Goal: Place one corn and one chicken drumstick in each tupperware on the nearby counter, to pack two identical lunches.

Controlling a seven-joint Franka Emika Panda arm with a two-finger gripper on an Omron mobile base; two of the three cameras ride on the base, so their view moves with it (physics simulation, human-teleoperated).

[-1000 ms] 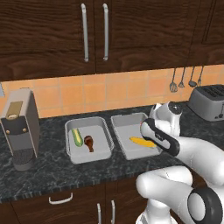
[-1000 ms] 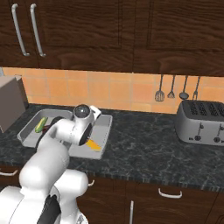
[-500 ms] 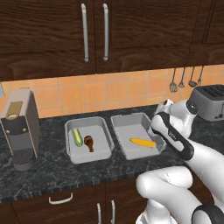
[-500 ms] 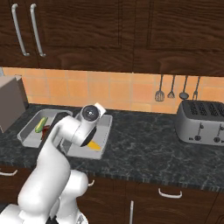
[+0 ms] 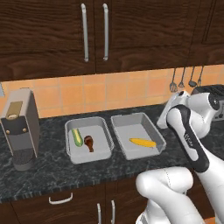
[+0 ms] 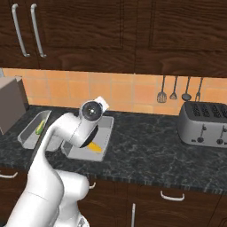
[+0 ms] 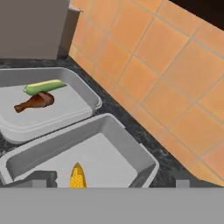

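Two light-grey tupperware trays sit side by side on the black speckled counter [image 5: 52,170]. The left tupperware [image 5: 101,124] holds a green-husked corn [image 5: 77,137] and a brown chicken drumstick [image 5: 89,143]. In the right tupperware [image 5: 127,120] lies a plain yellow corn [image 5: 142,142], alone. My gripper [image 7: 111,183] is open and empty, raised above the right tray's right end and looking back over both trays. In the hand view the yellow corn [image 7: 77,176] lies between the dark fingertips [image 7: 41,178], with the husked corn [image 7: 43,86] and drumstick [image 7: 34,102] further off.
A grey coffee machine [image 5: 19,129] stands left of the trays. A steel toaster [image 6: 206,124] sits at the right end of the counter, with utensils [image 6: 175,88] hanging on the orange tiled wall. Dark cabinets hang above.
The jaws have spread wide. The hand has lifted and swung right, off the right tray. The yellow corn stays lying in that tray.
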